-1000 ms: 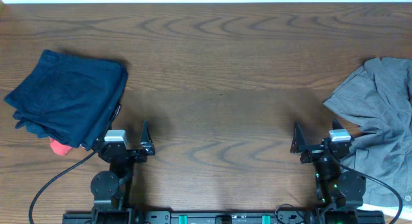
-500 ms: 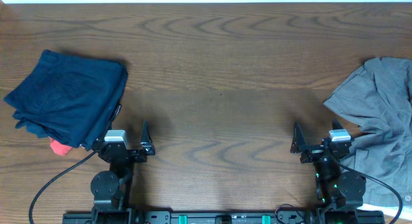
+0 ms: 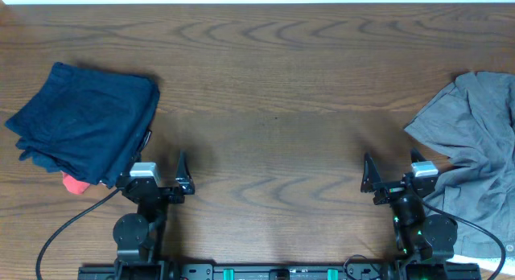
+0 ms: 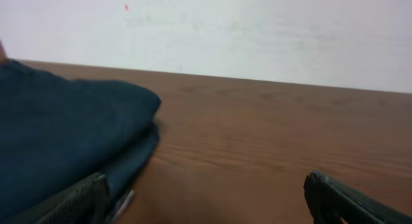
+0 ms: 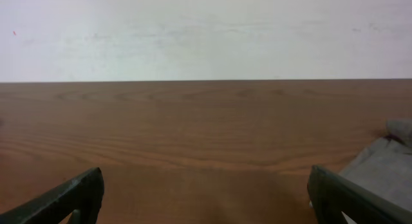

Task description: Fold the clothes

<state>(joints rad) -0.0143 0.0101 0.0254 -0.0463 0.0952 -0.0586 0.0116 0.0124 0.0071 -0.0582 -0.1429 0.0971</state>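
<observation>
The grey shorts [image 3: 476,143] lie crumpled at the table's right edge; a corner of them shows at the right of the right wrist view [image 5: 386,169]. My right gripper [image 3: 392,174] is open and empty just left of the shorts, near the front edge; its fingers [image 5: 205,188] show wide apart over bare wood. My left gripper [image 3: 159,174] is open and empty at the front left; its fingers [image 4: 205,192] stand wide apart.
A folded navy-blue garment [image 3: 84,123] lies at the left, also seen in the left wrist view [image 4: 58,140]. A small red cloth [image 3: 74,183] peeks from under its front edge. The wooden table [image 3: 273,111] ends at a white wall at the back.
My right gripper has shifted very slightly to the left. Nothing else has moved.
</observation>
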